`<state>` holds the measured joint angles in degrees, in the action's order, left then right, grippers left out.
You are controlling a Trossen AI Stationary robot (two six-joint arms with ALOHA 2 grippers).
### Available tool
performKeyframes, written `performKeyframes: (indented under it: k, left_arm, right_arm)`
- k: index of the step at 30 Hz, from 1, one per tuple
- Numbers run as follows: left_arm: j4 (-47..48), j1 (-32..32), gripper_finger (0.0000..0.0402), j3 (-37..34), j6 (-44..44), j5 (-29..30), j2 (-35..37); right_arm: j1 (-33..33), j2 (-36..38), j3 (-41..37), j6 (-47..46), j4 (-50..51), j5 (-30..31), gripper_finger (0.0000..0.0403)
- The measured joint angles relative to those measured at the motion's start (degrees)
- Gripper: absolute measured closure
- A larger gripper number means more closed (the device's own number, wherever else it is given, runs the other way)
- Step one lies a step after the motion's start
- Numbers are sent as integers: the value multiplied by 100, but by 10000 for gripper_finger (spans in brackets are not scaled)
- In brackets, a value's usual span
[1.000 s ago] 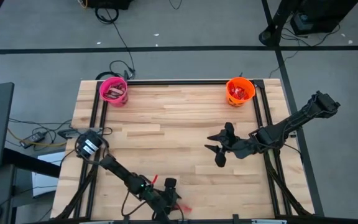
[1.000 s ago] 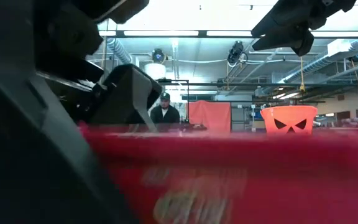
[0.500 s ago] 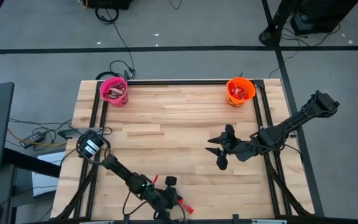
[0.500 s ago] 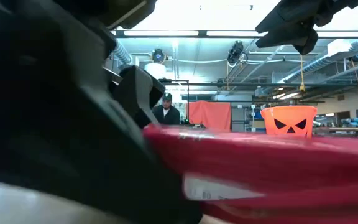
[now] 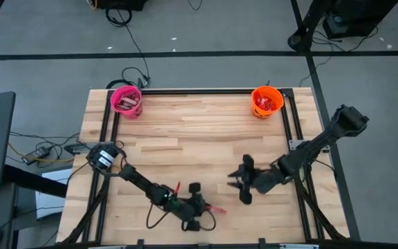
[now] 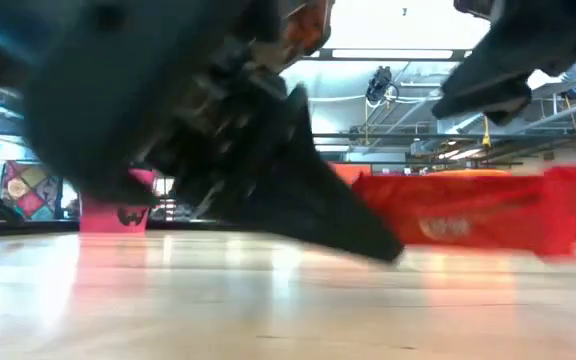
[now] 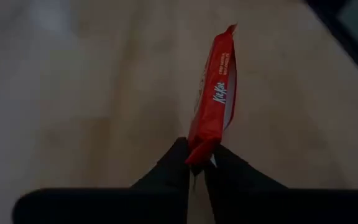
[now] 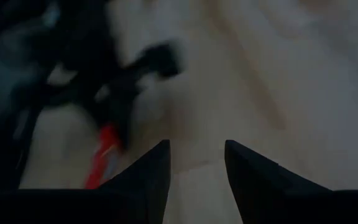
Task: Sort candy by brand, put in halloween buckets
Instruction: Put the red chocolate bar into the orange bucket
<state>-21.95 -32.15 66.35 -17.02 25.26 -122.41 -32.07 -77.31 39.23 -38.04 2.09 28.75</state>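
While a red-wrapped candy (image 7: 215, 99) is pinched by one end in the left gripper (image 7: 196, 163) and the right gripper (image 8: 196, 163) is spread empty, transfer is judged next, from the left gripper to the right.

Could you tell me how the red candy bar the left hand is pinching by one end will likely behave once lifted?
The red candy bar juts out straight from the left hand, so probably stiff. It looks small and thin, likely light. Held only at its end, it might pivot or slip.
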Motion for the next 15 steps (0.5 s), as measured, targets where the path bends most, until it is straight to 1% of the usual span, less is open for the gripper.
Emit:
performKeyframes:
  k: [3,7,10,15]
  left_arm:
    - [-44,170,365,9,-13,66,145]
    - [-29,398,371,7,8,59,357]
    - [125,533,363,7,10,7,544]
    - [289,701,356,7,-11,-47,656]
  right_arm:
    - [-208,-481,-9,503,-573,-251,238]
    - [-362,-938,-12,1278,-925,-251,226]
    - [-366,-1085,-14,1559,-1150,-217,210]
    - [-342,-1041,-14,1867,-1494,-220,177]
